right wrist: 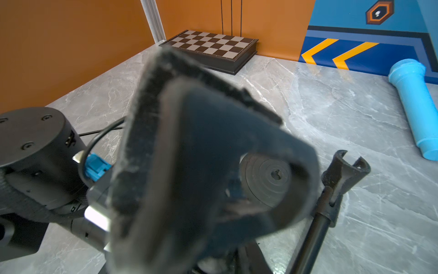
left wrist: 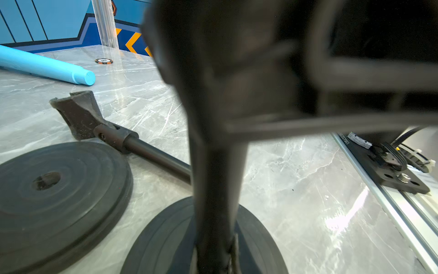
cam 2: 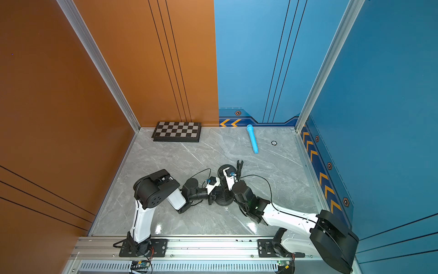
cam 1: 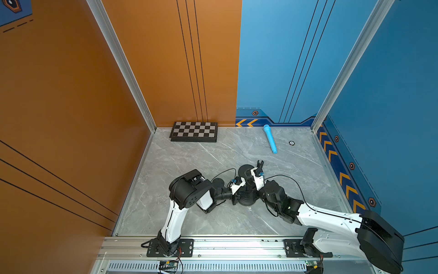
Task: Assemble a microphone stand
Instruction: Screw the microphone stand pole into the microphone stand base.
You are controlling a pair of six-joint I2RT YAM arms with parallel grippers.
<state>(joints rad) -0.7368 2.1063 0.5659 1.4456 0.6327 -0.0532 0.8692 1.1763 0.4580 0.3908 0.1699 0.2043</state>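
Observation:
Two round black bases lie mid-table in both top views: the far base (cam 1: 244, 169) (left wrist: 59, 187) has an empty centre hole. From the near base (cam 1: 246, 202) (left wrist: 260, 237) rises an upright black post (left wrist: 213, 189). My left gripper (cam 1: 237, 196) (left wrist: 213, 265) is shut low on that post. My right gripper (cam 1: 249, 187) meets it from the other side, and blur hides how its jaws stand. A black pole with a clip (cam 1: 260, 163) (left wrist: 80, 116) (right wrist: 343, 173) lies beside the far base. The blue microphone (cam 1: 270, 138) (right wrist: 414, 106) lies near the back wall.
A folded chessboard (cam 1: 194, 131) (right wrist: 208, 47) sits against the back wall on the orange side. A small poker chip (cam 1: 291, 142) (left wrist: 103, 61) lies to the right of the microphone. The aluminium rail (cam 1: 237, 244) with both arm mounts runs along the front edge.

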